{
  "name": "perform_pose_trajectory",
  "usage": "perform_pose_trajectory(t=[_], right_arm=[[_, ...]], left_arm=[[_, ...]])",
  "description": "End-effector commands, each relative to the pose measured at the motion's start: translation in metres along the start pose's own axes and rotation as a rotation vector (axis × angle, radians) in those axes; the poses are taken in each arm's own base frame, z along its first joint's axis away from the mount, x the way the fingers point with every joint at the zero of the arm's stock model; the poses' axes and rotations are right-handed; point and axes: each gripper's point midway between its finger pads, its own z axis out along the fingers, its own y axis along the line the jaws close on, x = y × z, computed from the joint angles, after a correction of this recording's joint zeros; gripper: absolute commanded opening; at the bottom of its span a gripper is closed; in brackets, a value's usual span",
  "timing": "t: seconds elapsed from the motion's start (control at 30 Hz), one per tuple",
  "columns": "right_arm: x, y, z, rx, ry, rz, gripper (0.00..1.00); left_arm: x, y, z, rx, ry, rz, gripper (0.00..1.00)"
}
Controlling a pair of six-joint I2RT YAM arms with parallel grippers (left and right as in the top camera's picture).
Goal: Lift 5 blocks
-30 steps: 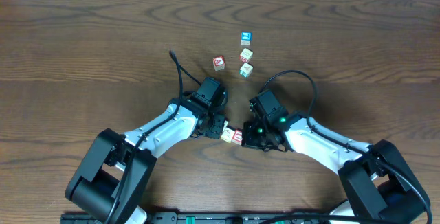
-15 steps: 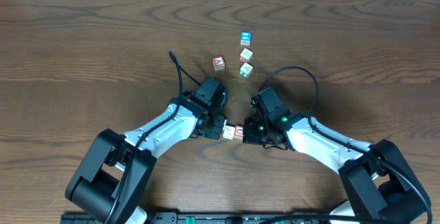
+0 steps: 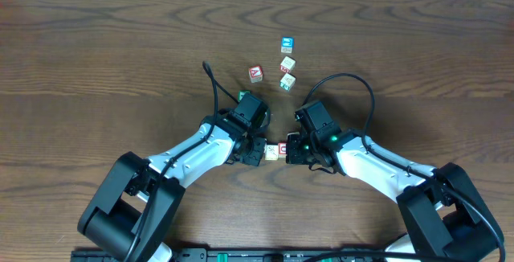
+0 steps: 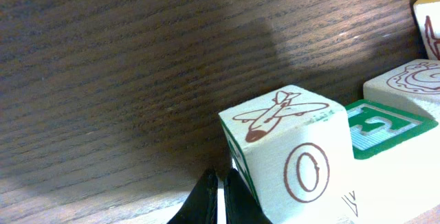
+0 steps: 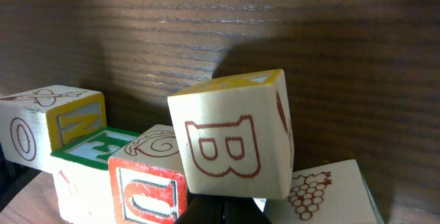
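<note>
Left gripper [image 4: 218,198], jaws closed with nothing between them, butts its tip against one end of the blocks [image 3: 275,150]. The blocks sit as a short row on the table [image 3: 96,53], midway between the two arms. Right gripper [image 3: 292,150], jaws also closed and empty, is at the other end, so the row is squeezed end to end, not pinched. Handling guess: small wooden cubes, light, rigid, not fragile, with smooth painted faces that slide on each other. A row held only by end pressure will likely buckle if the push goes off-axis, so best contact is flat and centred on the two end faces, in line with the row. Can't tell if the row is off the table yet. Looks, left to right: airplane block [image 4: 278,110], cream, with a red O on its side; green-topped block [image 4: 386,122], white letter on top; swirl block [image 5: 159,145], red-framed U on the front; B block [image 5: 227,138], yellow-edged, tilted and riding above the others, so the likeliest to pop out; grape block [image 5: 323,193], cream, low, nearest the right gripper. Four loose cubes [image 3: 287,63] lie well apart, farther up the table.
</note>
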Motion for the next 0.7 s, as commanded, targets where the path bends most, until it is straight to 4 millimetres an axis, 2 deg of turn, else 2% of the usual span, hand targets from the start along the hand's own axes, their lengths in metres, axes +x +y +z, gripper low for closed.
perform_pose_trajectory(t=[0.0,0.07,0.27,0.47,0.67], right_arm=[[0.003,0.015,0.001,-0.061,0.021,-0.058,0.01],[0.004,0.015,0.001,-0.058,0.025,-0.068,0.02],[0.012,0.009,0.001,-0.035,0.058,-0.060,0.25],[0.020,0.003,0.001,-0.013,0.091,-0.055,0.21],[0.024,0.001,0.001,-0.004,0.105,-0.064,0.12]], left_arm=[[0.003,-0.028,0.000,0.100,0.028,0.026,0.08],[0.004,-0.027,0.000,0.094,0.034,0.025,0.08],[0.007,-0.008,0.001,-0.008,0.037,0.020,0.09],[0.008,0.008,0.000,-0.100,0.035,0.018,0.09],[0.008,0.008,0.000,-0.100,0.035,0.017,0.13]])
